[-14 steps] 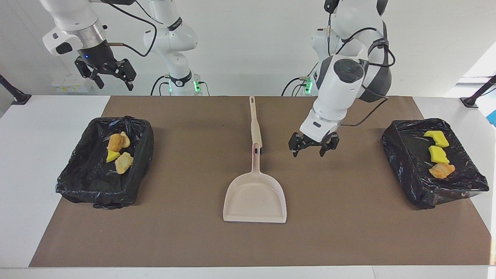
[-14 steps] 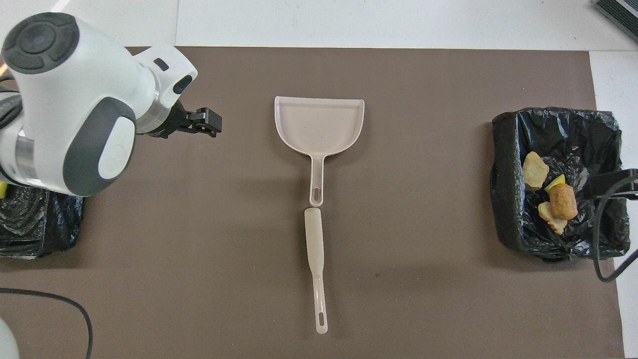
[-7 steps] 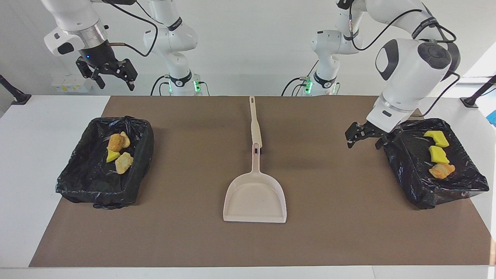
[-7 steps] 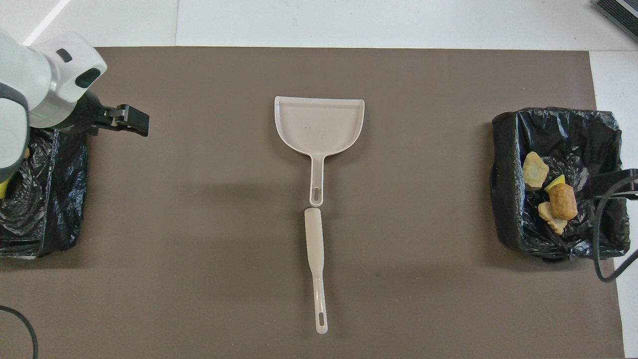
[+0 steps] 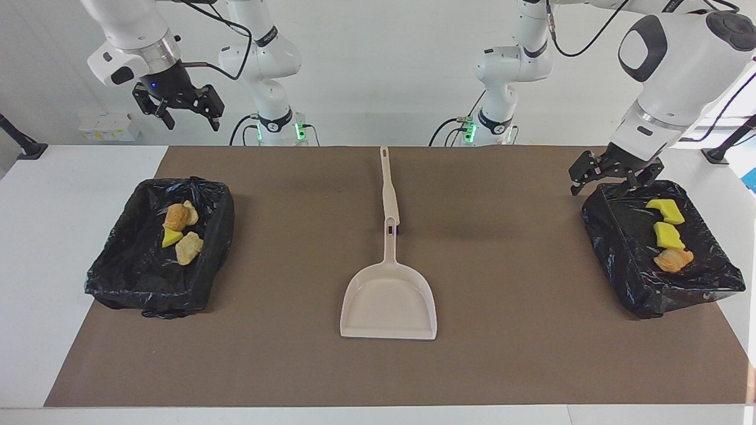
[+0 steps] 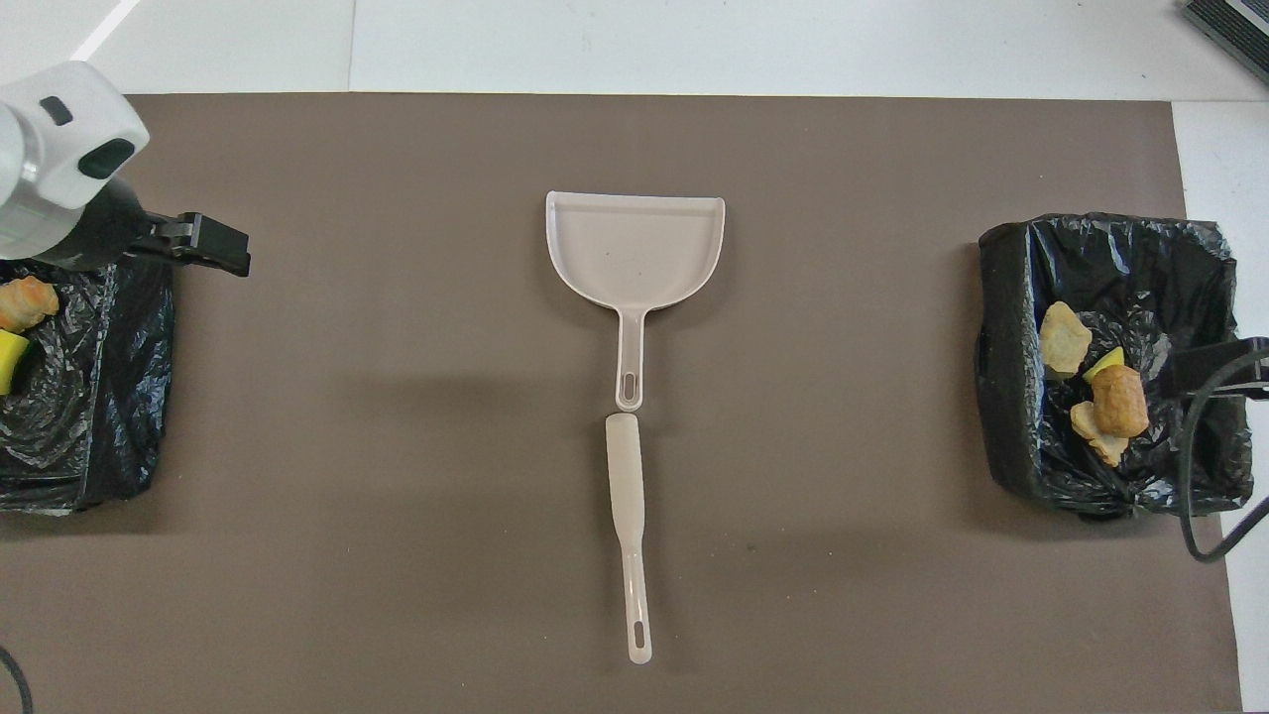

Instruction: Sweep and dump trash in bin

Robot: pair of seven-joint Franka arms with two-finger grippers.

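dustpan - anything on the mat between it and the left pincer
Nothing visible. The left pincer hangs open over the robot-side rim of the bin at its own end of the table. Only bare brown mat lies from there to the dustpan; the brush lies nearer the robots, end to end with its handle.

The facing view looks from high across the table toward the robots; the overhead view looks steeply down from their end. Both share the dustpan (image 5: 388, 301) (image 6: 634, 243).

beige dustpan (image 5: 388, 298), brown mat (image 5: 508, 354); black bin liners (image 5: 142, 277), yellow scraps (image 5: 668, 234)
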